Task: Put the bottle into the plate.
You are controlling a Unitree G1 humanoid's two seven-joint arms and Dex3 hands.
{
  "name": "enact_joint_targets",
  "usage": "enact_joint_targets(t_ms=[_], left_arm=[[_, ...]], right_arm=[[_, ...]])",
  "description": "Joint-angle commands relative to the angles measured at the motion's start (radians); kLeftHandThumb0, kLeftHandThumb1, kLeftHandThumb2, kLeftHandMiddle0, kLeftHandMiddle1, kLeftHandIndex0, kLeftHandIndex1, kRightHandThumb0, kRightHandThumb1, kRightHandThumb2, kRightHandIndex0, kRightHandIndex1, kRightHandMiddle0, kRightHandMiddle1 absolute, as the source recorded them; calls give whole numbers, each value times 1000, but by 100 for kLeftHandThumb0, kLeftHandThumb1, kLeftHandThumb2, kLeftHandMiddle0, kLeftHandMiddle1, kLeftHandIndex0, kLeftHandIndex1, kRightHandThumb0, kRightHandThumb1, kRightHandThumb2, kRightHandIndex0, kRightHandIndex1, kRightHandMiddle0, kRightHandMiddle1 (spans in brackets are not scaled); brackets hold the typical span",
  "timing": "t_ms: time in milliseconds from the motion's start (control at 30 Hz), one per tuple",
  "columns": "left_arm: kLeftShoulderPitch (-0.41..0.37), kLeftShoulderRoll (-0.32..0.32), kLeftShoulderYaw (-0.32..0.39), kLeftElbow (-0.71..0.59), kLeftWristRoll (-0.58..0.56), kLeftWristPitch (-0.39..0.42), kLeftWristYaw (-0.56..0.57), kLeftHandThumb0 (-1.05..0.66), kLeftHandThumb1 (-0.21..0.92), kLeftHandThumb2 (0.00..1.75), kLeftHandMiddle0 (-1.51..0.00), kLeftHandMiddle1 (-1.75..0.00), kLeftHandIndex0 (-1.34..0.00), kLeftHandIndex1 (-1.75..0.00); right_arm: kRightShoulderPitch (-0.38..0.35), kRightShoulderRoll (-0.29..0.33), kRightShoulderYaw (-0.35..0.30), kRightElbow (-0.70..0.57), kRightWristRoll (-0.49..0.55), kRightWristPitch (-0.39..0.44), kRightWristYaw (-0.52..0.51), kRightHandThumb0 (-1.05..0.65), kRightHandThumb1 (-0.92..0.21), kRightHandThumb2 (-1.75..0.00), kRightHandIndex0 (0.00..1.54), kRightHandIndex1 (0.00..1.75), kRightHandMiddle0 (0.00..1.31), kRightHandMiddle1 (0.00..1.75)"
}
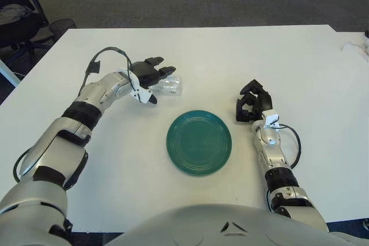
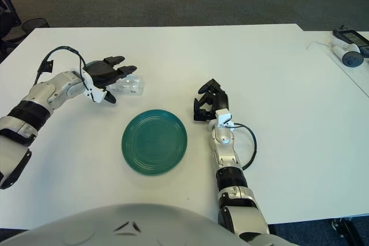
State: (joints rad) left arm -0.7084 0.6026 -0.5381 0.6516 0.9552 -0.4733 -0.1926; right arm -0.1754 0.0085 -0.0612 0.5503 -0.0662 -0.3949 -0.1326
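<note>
My left hand [image 1: 151, 75] hovers spread-fingered over the clear plastic bottle [image 1: 166, 85], gripping nothing; closing carelessly could roll it away.

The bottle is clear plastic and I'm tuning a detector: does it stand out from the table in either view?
Left eye view: the bottle is pale against the white table, half covered by the left hand. Right eye view: equally faint. The green plate contrasts sharply.

Clear plastic bottle [image 1: 166, 86]: lying on its side on the white table [image 1: 230, 56], far-left of the plate, partly covered by the left hand [image 1: 147, 75]. Round teal ribbed plate [image 1: 199, 143]: flat, empty, near centre.
</note>
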Motion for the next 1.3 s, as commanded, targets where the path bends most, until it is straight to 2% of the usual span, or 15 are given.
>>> enact_joint_targets(t_ms=[0, 300, 567, 700, 1033, 1267], left_arm=[[-35, 2, -15, -12, 16, 41, -47, -105, 92, 17, 0, 0, 0, 0], [-37, -24, -49, -26, 42, 134, -110, -105, 90, 7, 0, 0, 0, 0], [-36, -41, -71, -22, 50, 161, -111, -105, 89, 5, 0, 0, 0, 0], [-37, -47, -87, -12, 57, 157, -98, -105, 90, 5, 0, 0, 0, 0], [-55, -66, -129, 46, 58, 111, -28, -105, 92, 27, 0, 0, 0, 0], [-73, -96, -161, 107, 69, 83, 52, -105, 92, 32, -3, -1, -2, -2]], right_arm=[[51, 4, 0, 44, 2, 64, -5, 0, -6, -159, 82, 167, 58, 175], [55, 4, -1, 39, 7, 60, -2, 0, -7, -158, 82, 166, 58, 175], [54, 4, 0, 41, 3, 60, -7, 0, -6, -159, 82, 167, 58, 175], [51, 6, 0, 44, 1, 60, -14, 0, -6, -159, 82, 168, 58, 175], [47, 5, 2, 47, 0, 69, -20, 0, -6, -159, 81, 168, 58, 175], [43, 5, 3, 51, 3, 73, -18, 0, -7, -158, 81, 167, 58, 175]])
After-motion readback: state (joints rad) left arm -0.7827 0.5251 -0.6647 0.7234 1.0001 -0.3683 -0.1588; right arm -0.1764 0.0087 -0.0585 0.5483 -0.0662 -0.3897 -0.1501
